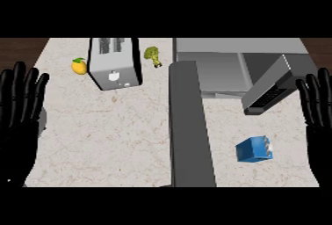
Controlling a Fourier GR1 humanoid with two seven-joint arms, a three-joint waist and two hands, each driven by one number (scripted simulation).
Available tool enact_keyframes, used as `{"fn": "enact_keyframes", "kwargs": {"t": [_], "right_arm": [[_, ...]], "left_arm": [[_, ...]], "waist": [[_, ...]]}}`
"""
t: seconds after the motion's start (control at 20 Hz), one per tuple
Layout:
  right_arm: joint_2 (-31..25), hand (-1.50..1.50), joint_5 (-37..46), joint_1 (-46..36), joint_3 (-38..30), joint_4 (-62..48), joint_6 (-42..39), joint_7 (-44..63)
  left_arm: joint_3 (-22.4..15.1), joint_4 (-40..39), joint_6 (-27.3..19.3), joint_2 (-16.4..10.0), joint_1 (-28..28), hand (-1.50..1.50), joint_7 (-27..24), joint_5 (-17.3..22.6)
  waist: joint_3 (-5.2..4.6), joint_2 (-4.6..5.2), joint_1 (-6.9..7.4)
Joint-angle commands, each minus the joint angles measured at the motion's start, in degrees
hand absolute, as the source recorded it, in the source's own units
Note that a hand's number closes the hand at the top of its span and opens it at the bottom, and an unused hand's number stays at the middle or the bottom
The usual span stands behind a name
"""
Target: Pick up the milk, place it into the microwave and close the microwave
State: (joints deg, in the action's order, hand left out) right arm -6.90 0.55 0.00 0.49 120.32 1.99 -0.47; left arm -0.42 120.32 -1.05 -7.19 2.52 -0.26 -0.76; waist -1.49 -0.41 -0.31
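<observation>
A small blue milk carton (pixel 254 149) stands on the counter right of the microwave's open door (pixel 189 123). That door swings out toward me as a long dark grey slab. The microwave (pixel 220 61) sits at the back with its grey cavity showing. My right hand (pixel 318 118) is open at the right edge, fingers up, a short way right of the carton and apart from it. My left hand (pixel 19 110) is open at the left edge, fingers up, far from the carton.
A silver toaster (pixel 114 63) stands at the back left, with a yellow lemon (pixel 79 66) to its left and a broccoli floret (pixel 153 55) to its right. A dark grey panel (pixel 269 88) slants down at the microwave's right side.
</observation>
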Motion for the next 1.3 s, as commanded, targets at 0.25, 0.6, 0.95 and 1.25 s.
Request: {"fn": "enact_keyframes", "kwargs": {"t": [0.25, 0.6, 0.95, 1.25], "right_arm": [[-7.20, -1.50, -15.58, 13.99, -2.70, 13.06, -15.41, 1.15], [-8.69, -1.50, -23.66, 25.38, -6.30, 20.05, -22.93, 0.59], [-5.89, -1.50, -21.55, 36.46, -10.70, 21.63, -30.17, -6.37], [-3.18, -1.50, -15.46, 34.78, -10.22, 20.87, -30.16, -8.28]], "left_arm": [[-7.47, 0.54, -4.50, 5.95, -2.94, -1.50, -1.28, -7.23], [-9.33, 7.85, -5.71, 7.15, -22.98, -1.50, -3.20, 2.82], [-8.36, 10.24, -2.15, 5.91, -31.28, -1.50, -9.01, 5.94], [-7.03, 13.42, 2.24, 3.76, -41.36, -1.50, -14.66, 10.28]], "waist": [[1.58, 0.09, -0.95], [1.51, -0.03, 0.09], [1.50, 0.08, -0.23], [1.46, 0.11, 0.41]]}}
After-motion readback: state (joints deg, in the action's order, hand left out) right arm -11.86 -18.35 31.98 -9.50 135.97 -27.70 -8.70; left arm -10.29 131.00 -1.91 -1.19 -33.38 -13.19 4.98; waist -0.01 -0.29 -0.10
